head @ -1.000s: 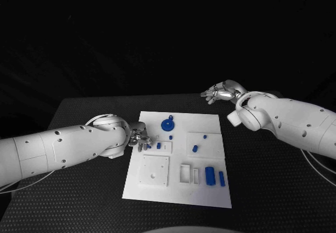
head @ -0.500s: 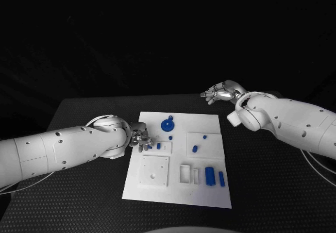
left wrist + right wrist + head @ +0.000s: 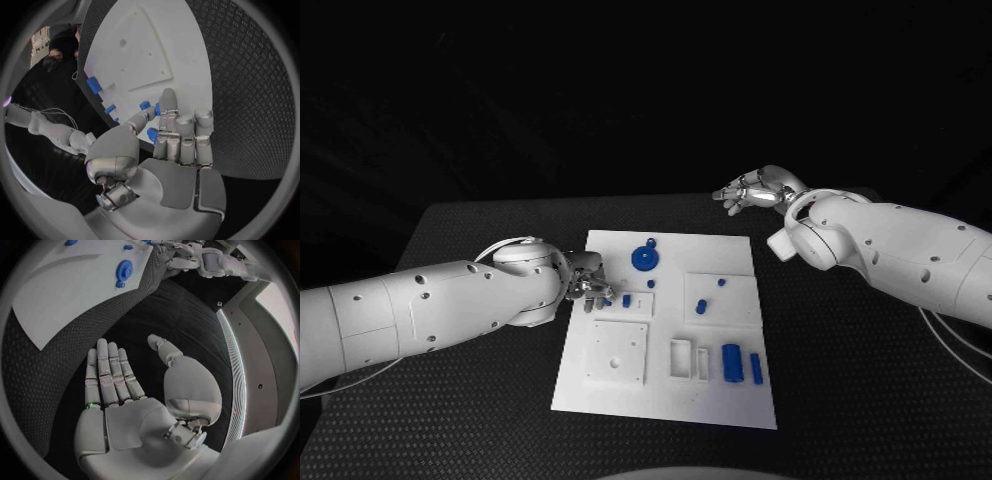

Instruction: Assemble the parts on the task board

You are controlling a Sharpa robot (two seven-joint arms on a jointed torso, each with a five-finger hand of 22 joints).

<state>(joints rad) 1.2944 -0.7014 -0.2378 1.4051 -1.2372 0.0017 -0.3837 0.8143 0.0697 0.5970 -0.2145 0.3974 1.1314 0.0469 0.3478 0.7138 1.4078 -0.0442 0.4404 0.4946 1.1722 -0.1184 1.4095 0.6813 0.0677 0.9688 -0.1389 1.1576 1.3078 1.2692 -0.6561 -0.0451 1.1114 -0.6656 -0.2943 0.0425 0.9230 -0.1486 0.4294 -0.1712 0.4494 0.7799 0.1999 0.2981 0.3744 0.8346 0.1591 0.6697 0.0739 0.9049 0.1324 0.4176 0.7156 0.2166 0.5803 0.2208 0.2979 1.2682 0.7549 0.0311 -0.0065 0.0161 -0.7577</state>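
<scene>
Head view: almost no change is being registered against the earlier frames; the left hand is being kept at the left edge of the task board, fingers extended close together, a small blue part between thumb and index finger. The right hand is being held over bare desk beyond the board's far right corner, fingers straight, nothing held. A blue gear is lying near the far edge; open desk is being left on both sides.

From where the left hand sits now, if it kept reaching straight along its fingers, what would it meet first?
Most likely the task board just past the fingertips of the left hand. Depth is hard to judge in the wrist view, so the fingers might already be touching it.
</scene>
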